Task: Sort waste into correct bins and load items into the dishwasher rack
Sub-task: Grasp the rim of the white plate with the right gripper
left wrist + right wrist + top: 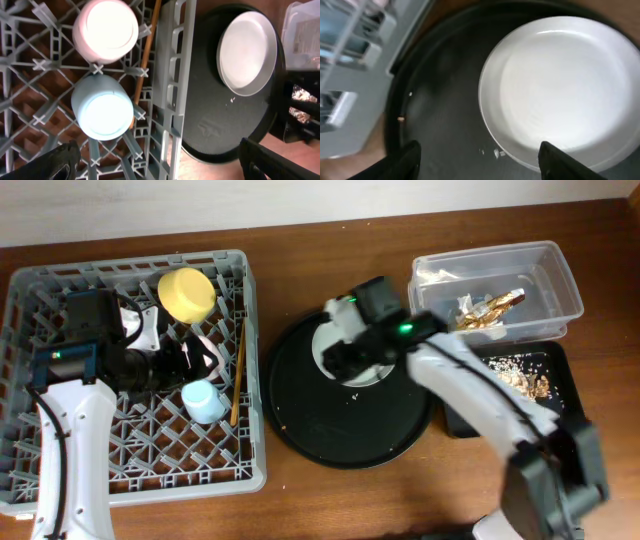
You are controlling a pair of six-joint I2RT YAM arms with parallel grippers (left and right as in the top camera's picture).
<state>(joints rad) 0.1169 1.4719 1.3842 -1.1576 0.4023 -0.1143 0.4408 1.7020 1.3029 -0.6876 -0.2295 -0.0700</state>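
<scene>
The grey dishwasher rack (40, 280) holds a yellow bowl (188, 293), a light blue cup (203, 401), a pink cup (105, 30) and wooden chopsticks (238, 370). My left gripper (198, 360) is open and empty above the rack's right side; in the left wrist view (160, 162) the blue cup (102, 107) lies just ahead of it. The pale grey plate (560, 90) sits on the large round black tray (350, 430). My right gripper (350, 360) hovers open over the plate's near edge (480, 160). A gold foil wrapper (490, 308) and a white napkin (440, 275) lie in the clear tub (560, 280).
The shallow black tray (470, 420) at the right holds food scraps (520, 375). A few crumbs (497, 152) lie on the round tray beside the plate. The rack's right wall (172, 100) stands close to the round tray.
</scene>
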